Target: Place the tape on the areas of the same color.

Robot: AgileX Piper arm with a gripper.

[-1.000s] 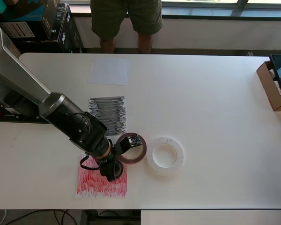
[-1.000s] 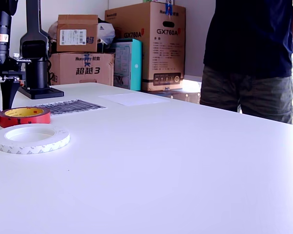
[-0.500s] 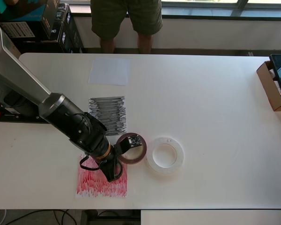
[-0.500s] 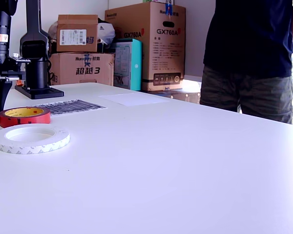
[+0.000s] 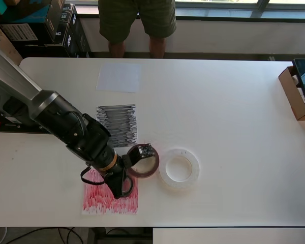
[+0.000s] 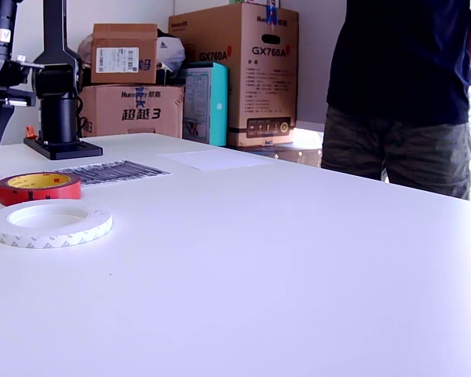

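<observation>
Seen from above, the arm (image 5: 66, 127) reaches from the table's nine o'clock edge toward six o'clock, and its claw (image 5: 121, 187) hangs over the red patch (image 5: 110, 195). The claw stands nearly shut and has something in it, most likely the small black roll. The red roll (image 5: 143, 160) lies on the white table (image 5: 234, 122) at two o'clock of the red patch, just off its corner. The white roll (image 5: 179, 168) lies just beside the red roll, at its three o'clock. The black patch (image 5: 117, 124) sits at twelve o'clock of the red patch, and the white patch (image 5: 119, 77) beyond it. In the exterior view the red roll (image 6: 38, 188) lies flat behind the white roll (image 6: 49, 223).
</observation>
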